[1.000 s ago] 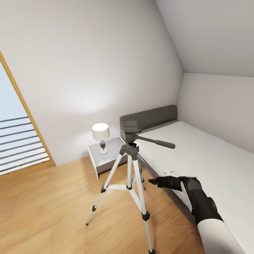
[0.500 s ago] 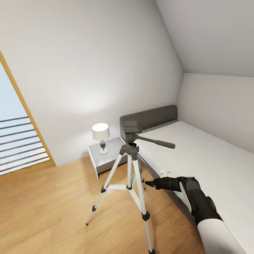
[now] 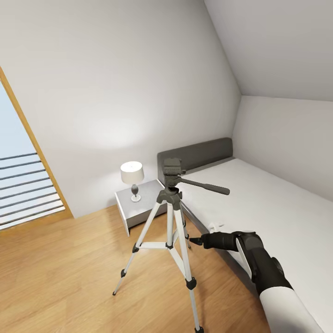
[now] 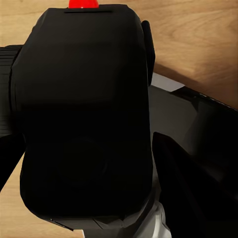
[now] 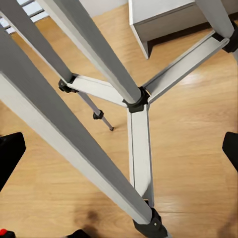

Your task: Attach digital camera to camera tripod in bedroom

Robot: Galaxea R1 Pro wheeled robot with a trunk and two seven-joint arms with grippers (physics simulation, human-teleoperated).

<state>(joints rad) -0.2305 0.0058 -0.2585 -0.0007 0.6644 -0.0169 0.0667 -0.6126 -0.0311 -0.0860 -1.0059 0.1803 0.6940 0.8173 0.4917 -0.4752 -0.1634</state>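
While right gripper [image 3: 194, 240] nears camera tripod [image 3: 172, 217] legs, digital camera [image 4: 84, 114] fills left gripper

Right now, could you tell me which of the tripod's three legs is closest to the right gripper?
The leg nearest the robot, running down just beside the right gripper; the other two splay toward the window and the bed.

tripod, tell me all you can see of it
The tripod stands upright on the wood floor beside the bed, in front of the nightstand. It has three thin silver-white legs with black joints and feet, joined by a silver centre brace. Its black head is bare, the pan handle pointing toward the bed. The right gripper hovers near a leg, jaws open, not visibly touching.
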